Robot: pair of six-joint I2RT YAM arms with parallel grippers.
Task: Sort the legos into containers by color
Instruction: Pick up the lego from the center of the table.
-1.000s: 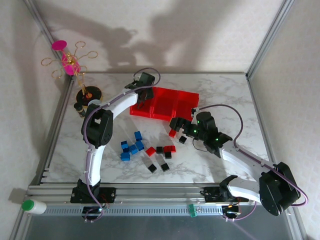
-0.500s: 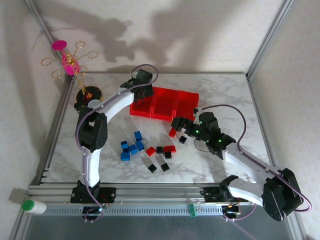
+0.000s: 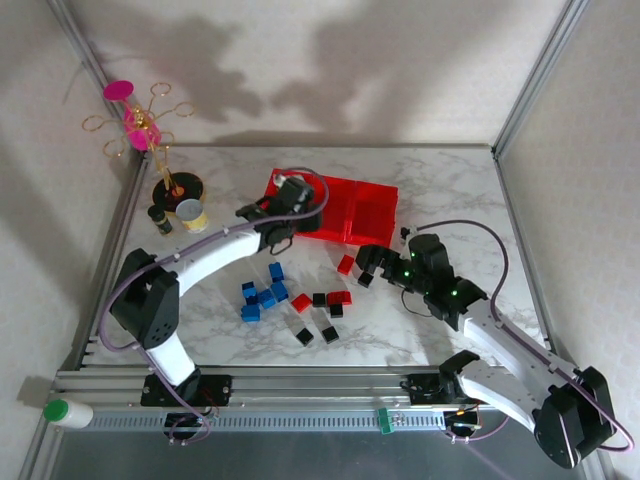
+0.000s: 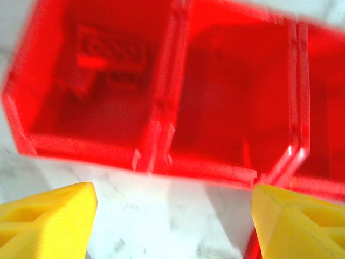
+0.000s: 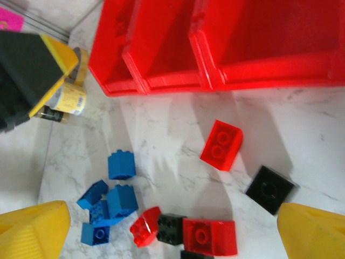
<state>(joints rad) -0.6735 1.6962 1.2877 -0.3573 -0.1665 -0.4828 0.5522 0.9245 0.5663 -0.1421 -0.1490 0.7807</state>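
The three joined red containers (image 3: 352, 208) stand at the back centre of the table. My left gripper (image 3: 300, 205) hovers over the left one, open and empty; in the left wrist view the left gripper (image 4: 173, 205) has bare marble between its yellow fingers and the containers' near wall (image 4: 161, 156) just ahead. A blurred red shape (image 4: 110, 51) lies in the left bin. Loose legos lie in front: a blue cluster (image 3: 262, 292), red and black bricks (image 3: 328, 300). My right gripper (image 3: 368, 262) is open above a red brick (image 5: 221, 144) and a black one (image 5: 270, 189).
Two small jars (image 3: 182, 215) and a pink-and-gold ornament stand (image 3: 140, 125) sit at the back left. A white bottle (image 3: 68, 412) rests on the front rail. Metal frame posts border the table.
The left arm has folded down and its gripper has come from behind the left bin towards me, over it. The right gripper has drifted slightly right and nearer. Both stayed open.
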